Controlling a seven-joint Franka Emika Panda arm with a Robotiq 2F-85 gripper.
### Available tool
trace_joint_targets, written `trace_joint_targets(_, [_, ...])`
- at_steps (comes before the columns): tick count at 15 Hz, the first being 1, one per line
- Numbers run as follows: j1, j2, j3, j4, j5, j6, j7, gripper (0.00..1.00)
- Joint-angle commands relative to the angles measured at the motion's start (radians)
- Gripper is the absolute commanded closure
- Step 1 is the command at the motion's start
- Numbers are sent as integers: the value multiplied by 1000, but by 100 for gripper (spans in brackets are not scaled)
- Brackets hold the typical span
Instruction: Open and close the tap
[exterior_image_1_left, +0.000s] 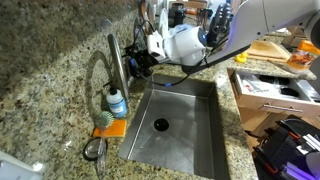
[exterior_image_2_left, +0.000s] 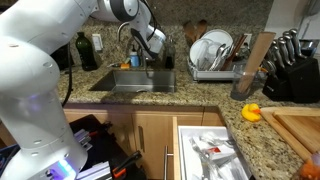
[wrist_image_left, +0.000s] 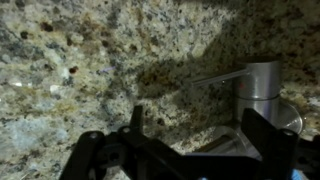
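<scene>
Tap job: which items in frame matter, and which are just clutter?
Job: tap; its lever; tool.
Clutter: soap bottle; orange sponge; dish rack; knife block; yellow duck; open drawer.

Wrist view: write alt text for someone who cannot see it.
A short silver tap cylinder with a thin lever pointing left stands on a speckled granite counter, at right. The gripper, dark and open with nothing between its fingers, fills the lower edge below it.
</scene>
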Motion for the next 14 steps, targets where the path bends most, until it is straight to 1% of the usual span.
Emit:
trace_joint_targets(1, [33, 16, -37, 61, -14, -37, -41, 0])
trace_joint_targets(4, [55, 27, -72, 109, -39, -89, -99, 0])
trace_joint_targets(5, [40, 4, -49, 52, -16, -57, -62, 0])
trace_joint_targets(9, [48, 7, -63, 77, -23, -80, -80, 0])
trace_joint_targets(10, [43, -5, -53, 42, -12, -72, -56, 0])
trace_joint_targets(13, [26, 34, -15, 65, 29, 20, -7, 0])
trace_joint_targets(14, [31, 35, -16, 57, 38, 24, 10, 0])
